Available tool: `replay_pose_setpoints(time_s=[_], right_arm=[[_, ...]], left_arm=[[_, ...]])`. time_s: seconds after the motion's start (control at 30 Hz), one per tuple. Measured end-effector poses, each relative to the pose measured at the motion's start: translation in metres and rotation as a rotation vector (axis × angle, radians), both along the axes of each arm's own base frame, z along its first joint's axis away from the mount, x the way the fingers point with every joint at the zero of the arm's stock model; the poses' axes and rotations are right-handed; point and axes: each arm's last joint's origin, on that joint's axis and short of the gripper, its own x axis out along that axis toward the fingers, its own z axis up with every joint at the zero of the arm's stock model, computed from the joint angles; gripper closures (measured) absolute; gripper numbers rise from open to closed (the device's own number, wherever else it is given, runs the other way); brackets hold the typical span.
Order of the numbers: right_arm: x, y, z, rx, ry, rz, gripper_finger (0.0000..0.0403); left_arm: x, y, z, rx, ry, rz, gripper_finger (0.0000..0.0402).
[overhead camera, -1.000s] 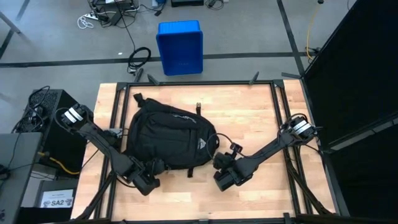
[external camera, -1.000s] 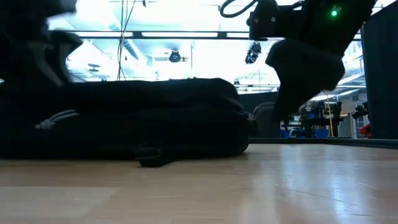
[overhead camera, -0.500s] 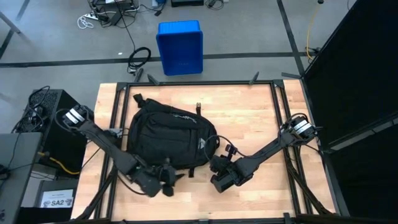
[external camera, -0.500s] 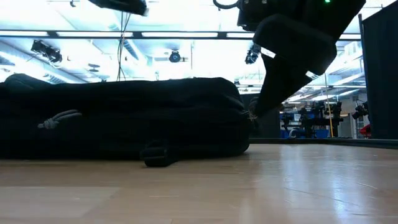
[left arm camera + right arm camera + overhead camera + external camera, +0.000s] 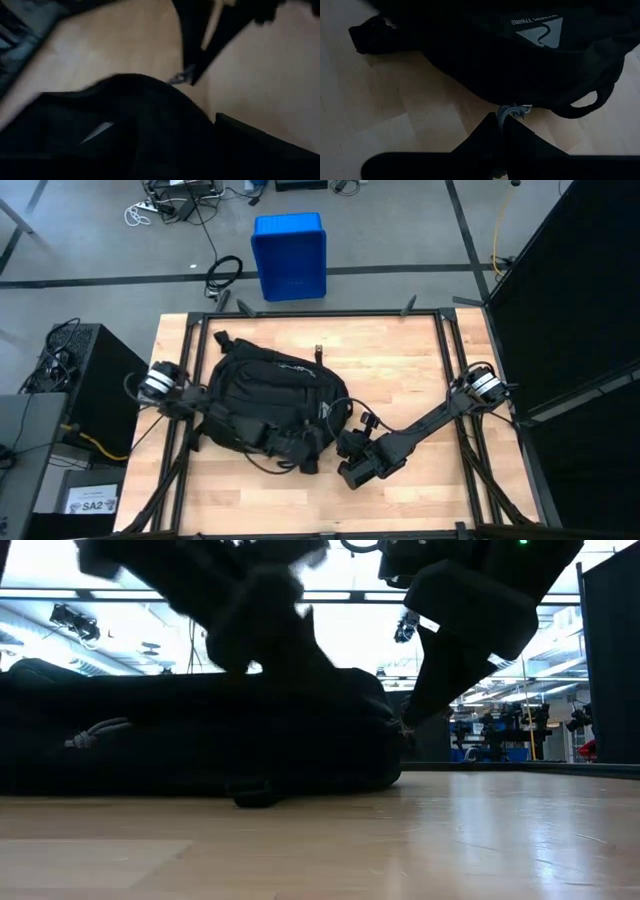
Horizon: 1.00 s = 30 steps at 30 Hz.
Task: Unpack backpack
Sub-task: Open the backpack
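The black backpack (image 5: 265,395) lies flat on the wooden table, left of centre, its white triangular logo (image 5: 540,32) facing up. My right gripper (image 5: 347,444) is at the backpack's near right corner, shut on a grey zipper pull (image 5: 512,111). My left arm reaches across the backpack from the left. Its gripper (image 5: 304,456) stands open over the backpack's near edge, close to the right gripper. In the left wrist view the backpack (image 5: 130,130) fills the lower part, blurred. My right gripper pinches the grey cord of the zipper pull (image 5: 509,114) between its two fingertips. The fingers slant down from the table's near right. The pull stays attached at the backpack's near right corner (image 5: 402,726), and the backpack rests on the table. Whether my left gripper touches the backpack, I cannot tell.
A blue crate (image 5: 290,255) stands on the floor beyond the far edge. Black frame rails (image 5: 445,350) run along the table's sides. Bare wood (image 5: 400,375) lies right of the backpack. A strap end (image 5: 367,35) sticks out at the near side and a carry loop at the backpack's right end.
My left gripper has opened and swung from the near left corner toward the table's right, ending over the backpack's near edge beside the right gripper. My right gripper has moved left and taken hold of the zipper pull. The backpack has stayed in place.
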Motion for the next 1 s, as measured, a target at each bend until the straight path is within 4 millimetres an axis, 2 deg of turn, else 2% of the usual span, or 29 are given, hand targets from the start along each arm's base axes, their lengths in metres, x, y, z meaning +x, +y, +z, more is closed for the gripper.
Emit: replay_pose_setpoints(time_s=[0.17, 0.33, 0.4, 0.5, 0.57, 0.7, 1.0], right_arm=[[0.001, -0.002, 0.000, -0.017, -0.004, -0.001, 0.0403], [0.002, -0.005, 0.000, -0.026, 0.000, -0.003, 0.0403], [0.003, -0.006, 0.000, -0.038, 0.006, 0.003, 0.0403], [0.002, -0.010, 0.001, -0.068, 0.023, -0.005, 0.0403], [0.002, -0.015, 0.003, -0.079, 0.030, -0.016, 0.0403], [0.000, -0.022, 0.011, -0.096, 0.030, -0.034, 0.0403], [-0.006, -0.047, 0.033, -0.159, 0.055, -0.086, 0.0403]], left_arm=[[0.017, 0.001, -0.004, -0.059, 0.017, -0.051, 0.0158], [0.021, 0.005, -0.011, -0.077, 0.037, -0.025, 0.0180], [0.020, 0.005, -0.012, -0.083, 0.048, -0.012, 0.0222], [0.018, 0.004, -0.012, -0.092, 0.075, -0.023, 0.0339], [0.017, 0.001, -0.012, -0.105, 0.083, -0.046, 0.0382], [0.013, -0.013, -0.010, -0.139, 0.099, -0.116, 0.0397], [-0.008, -0.073, 0.008, -0.126, 0.231, -0.295, 0.0400]])
